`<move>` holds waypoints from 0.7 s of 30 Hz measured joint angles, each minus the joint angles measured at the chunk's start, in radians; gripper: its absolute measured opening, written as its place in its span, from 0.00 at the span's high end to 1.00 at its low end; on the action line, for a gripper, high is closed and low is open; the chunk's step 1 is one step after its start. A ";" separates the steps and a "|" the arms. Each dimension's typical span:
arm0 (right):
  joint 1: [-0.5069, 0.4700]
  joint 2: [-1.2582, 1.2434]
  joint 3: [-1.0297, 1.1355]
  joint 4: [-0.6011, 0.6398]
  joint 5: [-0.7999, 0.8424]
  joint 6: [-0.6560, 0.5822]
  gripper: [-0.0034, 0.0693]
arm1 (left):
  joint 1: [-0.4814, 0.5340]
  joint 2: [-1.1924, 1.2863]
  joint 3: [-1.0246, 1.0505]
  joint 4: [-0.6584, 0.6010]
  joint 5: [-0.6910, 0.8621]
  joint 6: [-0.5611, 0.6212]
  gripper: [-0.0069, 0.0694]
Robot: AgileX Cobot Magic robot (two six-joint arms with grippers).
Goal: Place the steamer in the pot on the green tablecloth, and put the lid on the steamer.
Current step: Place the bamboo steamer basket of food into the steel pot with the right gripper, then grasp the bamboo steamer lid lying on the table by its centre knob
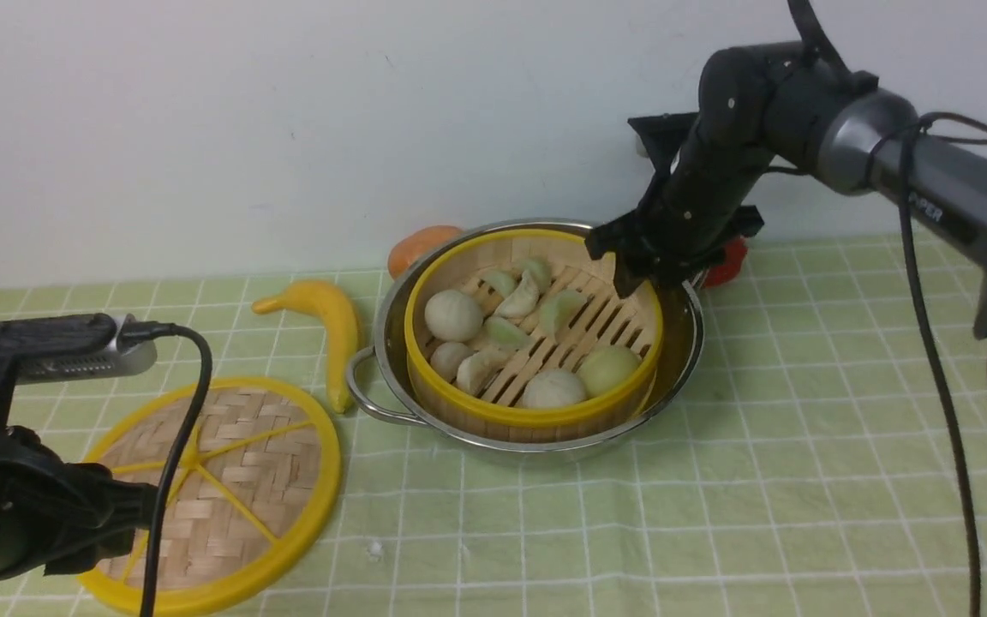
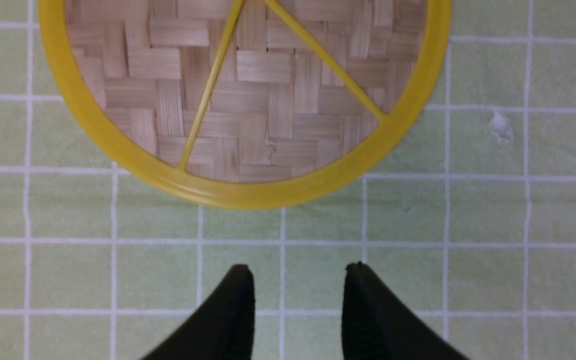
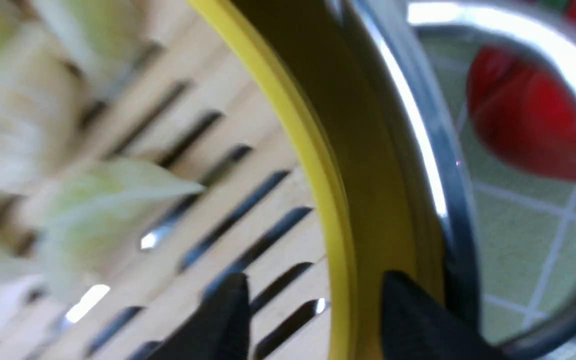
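Note:
The steamer [image 1: 536, 413], a yellow-rimmed bamboo basket of pale buns and dumplings, sits inside the shiny pot [image 1: 684, 343] on the green tablecloth [image 1: 716, 514]. My right gripper [image 1: 643, 278] hovers at the steamer's far right rim. In the right wrist view, that gripper [image 3: 313, 285] is open, with one finger over the slatted floor and the other outside the steamer's yellow rim [image 3: 368, 210], beside the pot's wall [image 3: 448, 200]. The woven lid [image 1: 228, 480] lies flat on the cloth at the front left. My left gripper [image 2: 298, 272] stands open and empty just short of the lid's edge [image 2: 248, 192].
A yellow banana [image 1: 331, 317] lies between the lid and the pot's near handle [image 1: 365, 398]. An orange item [image 1: 421, 244] sits behind the pot, and a red one [image 1: 726, 261] lies by its far right side. A wall closes off the back.

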 joint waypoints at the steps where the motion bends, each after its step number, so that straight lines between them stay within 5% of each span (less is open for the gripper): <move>1: 0.000 -0.013 -0.047 -0.011 0.007 0.000 0.36 | 0.000 0.005 0.000 0.000 -0.019 -0.002 0.59; 12: -0.009 -0.175 -0.124 -0.167 0.009 -0.002 0.29 | 0.000 0.211 -0.064 0.000 -0.168 -0.050 0.59; 21: -0.014 -0.479 0.152 -0.150 0.007 -0.065 0.30 | 0.000 0.456 -0.262 0.000 -0.176 -0.053 0.59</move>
